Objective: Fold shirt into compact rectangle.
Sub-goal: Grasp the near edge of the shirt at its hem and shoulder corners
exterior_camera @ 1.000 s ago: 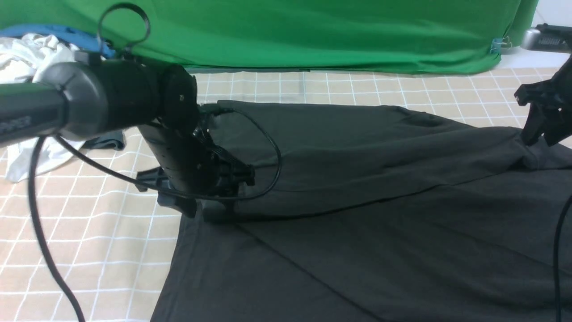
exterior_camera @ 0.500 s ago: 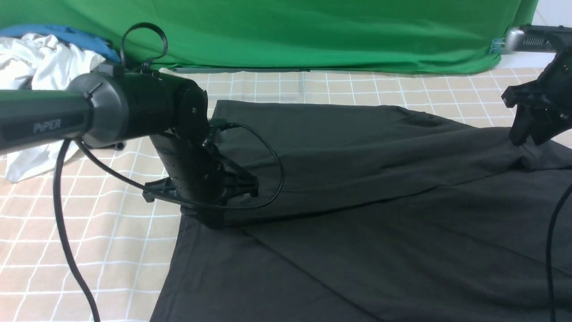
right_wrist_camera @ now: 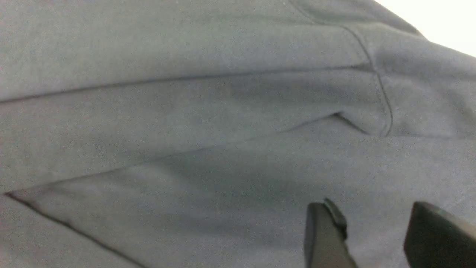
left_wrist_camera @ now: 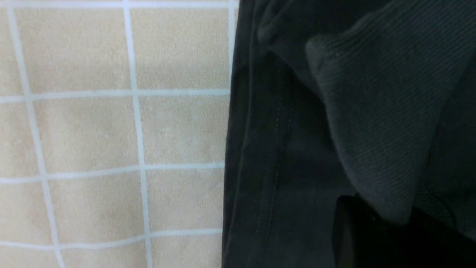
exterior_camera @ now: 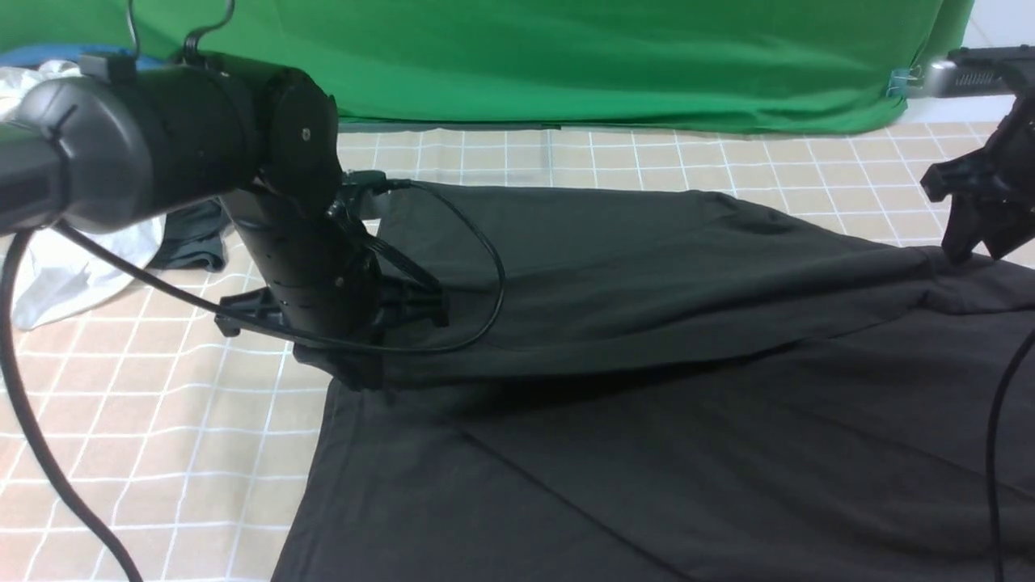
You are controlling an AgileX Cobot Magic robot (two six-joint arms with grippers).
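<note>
The black shirt (exterior_camera: 647, 323) lies spread over the checked cloth, with its far half folded over toward me. My left gripper (exterior_camera: 352, 368) is shut on the left end of that folded layer and holds it a little off the lower layer. In the left wrist view a bunch of ribbed black fabric (left_wrist_camera: 372, 130) comes out of the dark left gripper (left_wrist_camera: 375, 223), beside the stitched hem. My right gripper (exterior_camera: 966, 242) hangs over the shirt's right side. In the right wrist view the right gripper (right_wrist_camera: 375, 230) is open, with only flat shirt (right_wrist_camera: 186, 111) beneath.
A white garment (exterior_camera: 48, 275), a small dark grey garment (exterior_camera: 190, 242) and blue cloth (exterior_camera: 32, 55) lie at the far left. A green backdrop (exterior_camera: 566, 56) closes the back. The left arm's cable (exterior_camera: 485, 267) loops over the shirt. Checked tablecloth (exterior_camera: 162, 420) shows at the left.
The left gripper has shut on the shirt's folded edge and risen slightly leftward, lifting it. The right gripper has stayed over the right side, its jaws a little wider.
</note>
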